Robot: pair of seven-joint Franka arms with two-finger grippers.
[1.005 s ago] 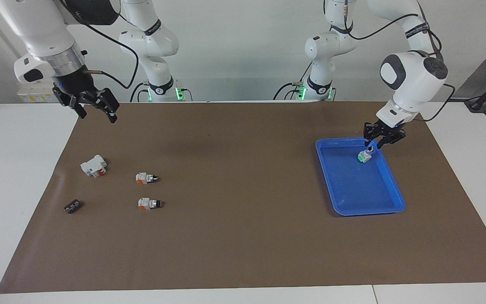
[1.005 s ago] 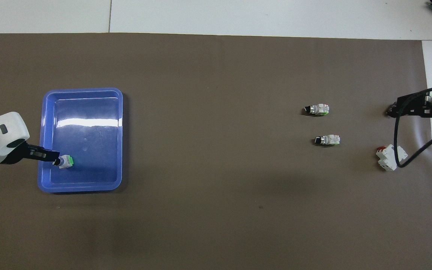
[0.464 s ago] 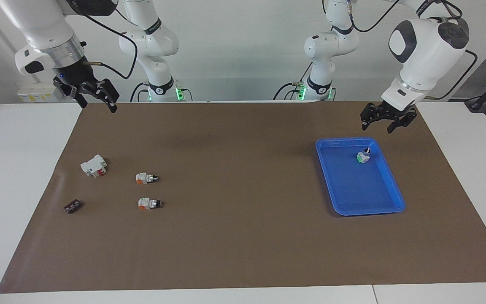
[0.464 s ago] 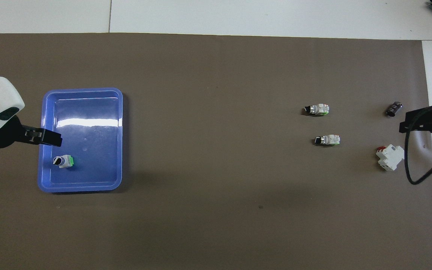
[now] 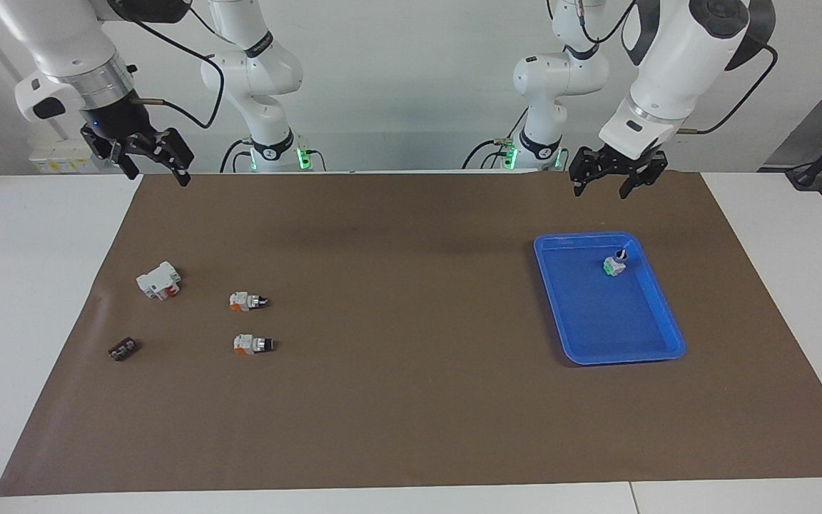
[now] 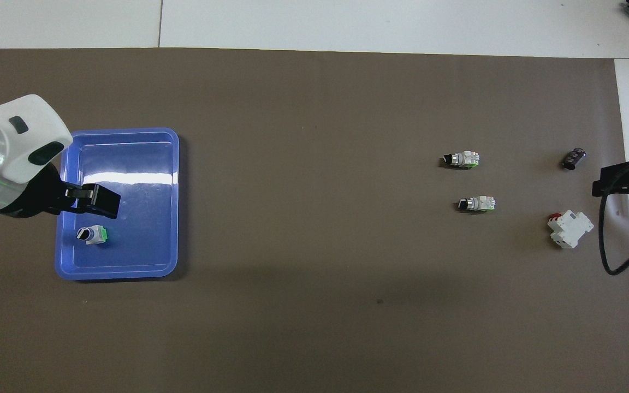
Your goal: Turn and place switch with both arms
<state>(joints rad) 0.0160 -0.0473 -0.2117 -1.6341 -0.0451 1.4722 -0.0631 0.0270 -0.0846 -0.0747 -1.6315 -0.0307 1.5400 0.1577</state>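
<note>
One switch (image 5: 616, 264) stands in the blue tray (image 5: 600, 318), knob tip up, in the tray's corner nearest the left arm's base; it also shows in the overhead view (image 6: 92, 234). Two more switches (image 5: 247, 301) (image 5: 252, 345) lie on their sides on the brown mat toward the right arm's end. My left gripper (image 5: 607, 182) is open and empty, raised in the air over the tray's edge (image 6: 104, 202). My right gripper (image 5: 158, 168) is open and empty, raised over the mat's edge (image 6: 601, 185) at the right arm's end.
A larger white block with a red part (image 5: 158, 280) and a tiny flat black piece (image 5: 123, 349) lie on the mat near the two switches. The brown mat (image 5: 411, 400) covers the white table. The right arm's cable hangs beside the white block (image 6: 569, 229).
My left gripper has let go of the switch in the tray and risen away from it. My right gripper has barely moved. The switches have not moved.
</note>
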